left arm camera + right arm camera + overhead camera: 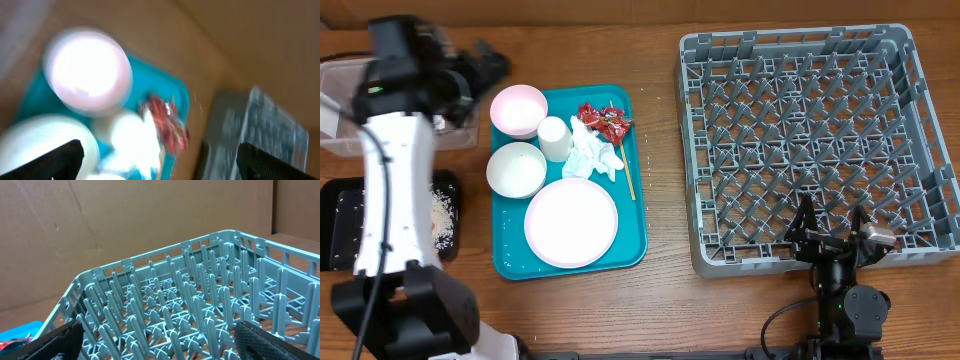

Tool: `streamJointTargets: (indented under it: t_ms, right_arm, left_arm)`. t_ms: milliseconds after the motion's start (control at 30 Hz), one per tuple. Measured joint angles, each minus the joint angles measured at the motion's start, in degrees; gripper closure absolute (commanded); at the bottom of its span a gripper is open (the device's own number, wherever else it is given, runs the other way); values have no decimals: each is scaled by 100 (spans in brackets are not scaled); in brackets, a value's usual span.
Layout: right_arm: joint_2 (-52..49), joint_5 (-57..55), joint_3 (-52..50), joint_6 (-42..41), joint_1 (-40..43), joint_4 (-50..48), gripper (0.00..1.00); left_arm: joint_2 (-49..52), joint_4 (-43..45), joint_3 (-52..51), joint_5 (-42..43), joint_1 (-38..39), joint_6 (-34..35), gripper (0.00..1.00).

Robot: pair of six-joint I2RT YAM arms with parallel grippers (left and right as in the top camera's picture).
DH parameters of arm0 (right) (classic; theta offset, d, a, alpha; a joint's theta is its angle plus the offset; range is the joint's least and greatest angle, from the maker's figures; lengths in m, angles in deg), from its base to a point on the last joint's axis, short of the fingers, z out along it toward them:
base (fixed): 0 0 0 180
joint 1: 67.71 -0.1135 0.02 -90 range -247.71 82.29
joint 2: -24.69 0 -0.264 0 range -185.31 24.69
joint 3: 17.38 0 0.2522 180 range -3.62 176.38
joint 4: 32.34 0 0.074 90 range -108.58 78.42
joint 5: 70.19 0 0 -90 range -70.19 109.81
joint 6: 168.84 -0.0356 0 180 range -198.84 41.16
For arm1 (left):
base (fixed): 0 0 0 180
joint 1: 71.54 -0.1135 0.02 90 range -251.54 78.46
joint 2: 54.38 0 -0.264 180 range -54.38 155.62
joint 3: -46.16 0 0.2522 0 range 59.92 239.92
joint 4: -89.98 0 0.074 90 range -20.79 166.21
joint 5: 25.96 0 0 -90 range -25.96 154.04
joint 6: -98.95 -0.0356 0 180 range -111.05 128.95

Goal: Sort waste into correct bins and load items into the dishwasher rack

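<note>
A teal tray carries a pink bowl, a white bowl, a small cup, a flat plate, crumpled napkins, a red-and-silver wrapper and a wooden chopstick. My left gripper hovers open and empty between the clear tub and the upper bowl. Its blurred wrist view shows that bowl, the wrapper and nothing between the fingers. My right gripper stands open and empty at the front edge of the grey rack.
A black tray at the left edge holds beige rice scraps, partly hidden by my white left arm. The rack's upright pegs fill the right wrist view. Bare wood lies between the teal tray and the rack.
</note>
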Motion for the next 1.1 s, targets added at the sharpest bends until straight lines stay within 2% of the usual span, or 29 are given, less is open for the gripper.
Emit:
streamJointTargets:
  t_ms: [100,200,400,600,800,1100]
  right_arm:
    - [0,2,0,-2,0,2,0]
    - [0,0,0,-2,0,0,0]
    - [0,2,0,0,0,2,0]
    - [0,2,0,-2,0,0,0]
    - [0,2,0,0,0,0,0]
    - [0,2,0,0,0,2,0]
  left_arm:
    - [57,-750,9,-323,730,153,0]
    - [284,-1176,9,-817,1419,614,0]
    - [1062,-1027,9,-1368,2251,1620,0]
    - [1808,-400,7,-1519,2343,2326,0]
    - [2090,4,7,-1744,2260,2568,0]
    - [2105,42,7,-2096,2188,2852,0]
